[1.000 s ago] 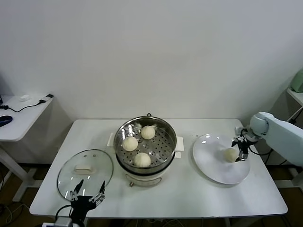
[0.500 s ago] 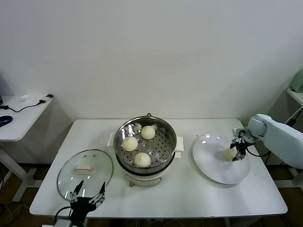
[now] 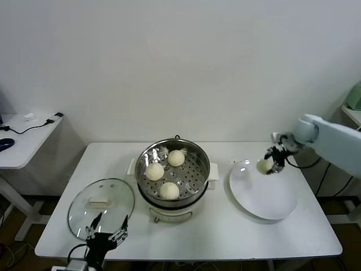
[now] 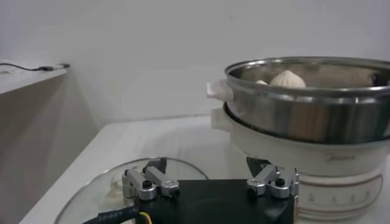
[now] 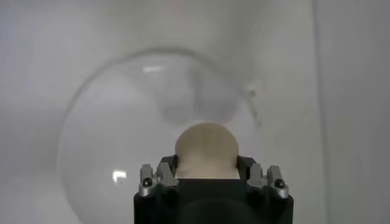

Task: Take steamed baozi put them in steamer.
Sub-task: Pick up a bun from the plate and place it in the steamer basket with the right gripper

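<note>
The steel steamer [image 3: 197,153] on its cream base stands mid-table and holds three cream-white baozi [image 3: 155,171] on its perforated tray. It also shows in the left wrist view [image 4: 317,103]. My right gripper [image 3: 268,166] is shut on the fourth baozi [image 3: 263,166] and holds it in the air above the far left rim of the white plate [image 3: 265,197]. In the right wrist view the baozi [image 5: 206,149] sits between the fingers above the plate [image 5: 116,140]. My left gripper [image 3: 106,231] is open and empty at the table's front left.
The round glass lid [image 3: 101,200] with a white handle lies flat left of the steamer, right by my left gripper. A side table [image 3: 22,135] with cables stands far left. The table's front edge runs just below the lid.
My right gripper has closed on the baozi on the plate and lifted it up and to the left, toward the steamer. The left arm has stayed put.
</note>
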